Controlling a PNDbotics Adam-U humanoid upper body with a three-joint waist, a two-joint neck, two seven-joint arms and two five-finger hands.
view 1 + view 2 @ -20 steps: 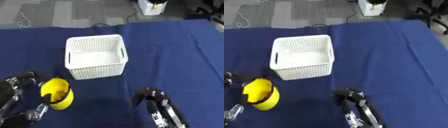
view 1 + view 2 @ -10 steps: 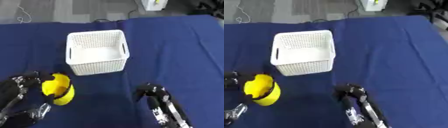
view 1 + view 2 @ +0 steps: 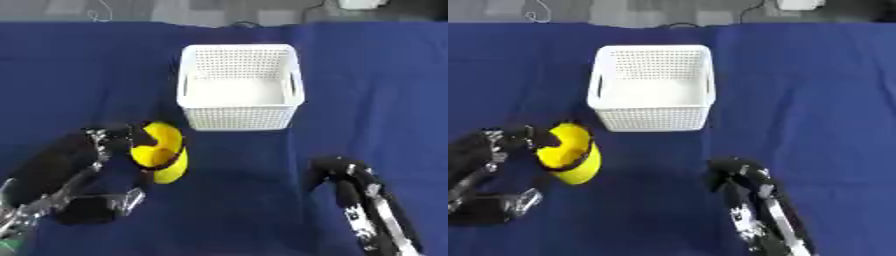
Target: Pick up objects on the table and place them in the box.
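A yellow cup-shaped thing (image 3: 159, 150) stands tilted, with its opening up, just left of the front corner of the white mesh basket (image 3: 241, 118). My left hand (image 3: 77, 159) comes in from the lower left. Its fingers curl round the yellow thing, and one dark finger reaches into its opening. The basket stands upright in the middle of the blue cloth, and I see nothing inside it. At the lower right, my right hand (image 3: 338, 170) rests on the cloth with its fingers curled and nothing in them, well apart from the basket.
Blue cloth (image 3: 385, 85) covers the whole table. Grey floor and a cable (image 3: 245, 22) show past the far edge. A white object (image 3: 798, 4) stands beyond the far right corner.
The whole picture has shifted and the basket now looks squarer, so the camera has moved. The yellow thing keeps its place beside the basket in my left hand. The right hand is unchanged.
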